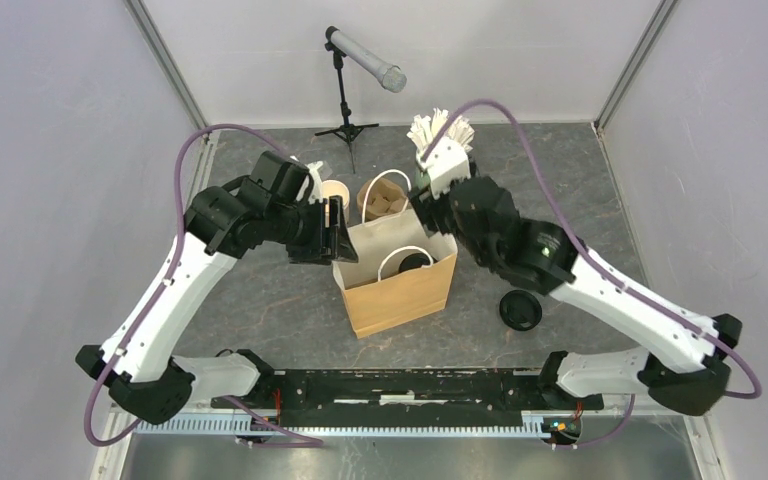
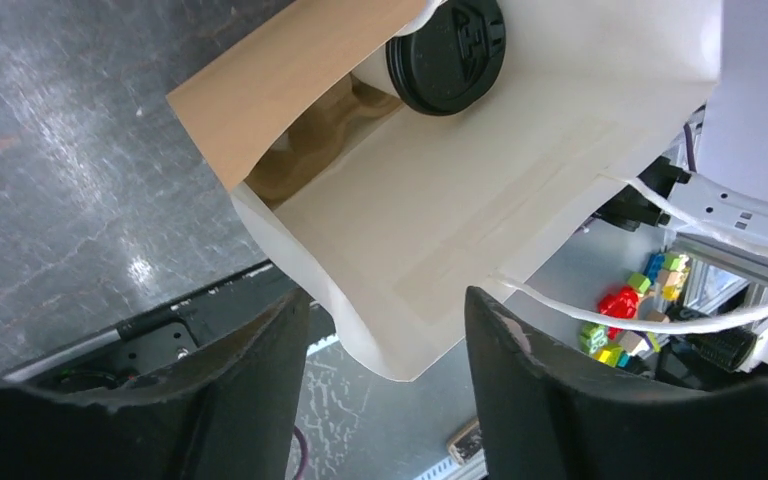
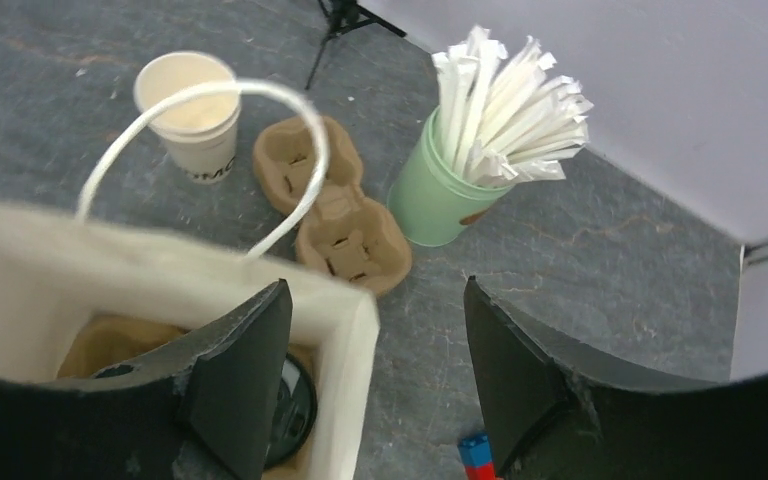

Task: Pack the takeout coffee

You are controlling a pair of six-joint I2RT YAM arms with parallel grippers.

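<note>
The brown paper bag [image 1: 400, 290] stands open at mid-table with the takeout coffee [image 2: 447, 55] inside, black lid up and white cup barely showing, while the left gripper [image 2: 388, 300] and right gripper [image 3: 375, 290] straddle its rim, jaws apart, clamping nothing.

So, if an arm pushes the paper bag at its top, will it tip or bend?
Probably bend: the paper bag looks thin-walled, and its open rim curves. Tipping seems less likely, since the takeout coffee sits inside, weighing the base.
</note>
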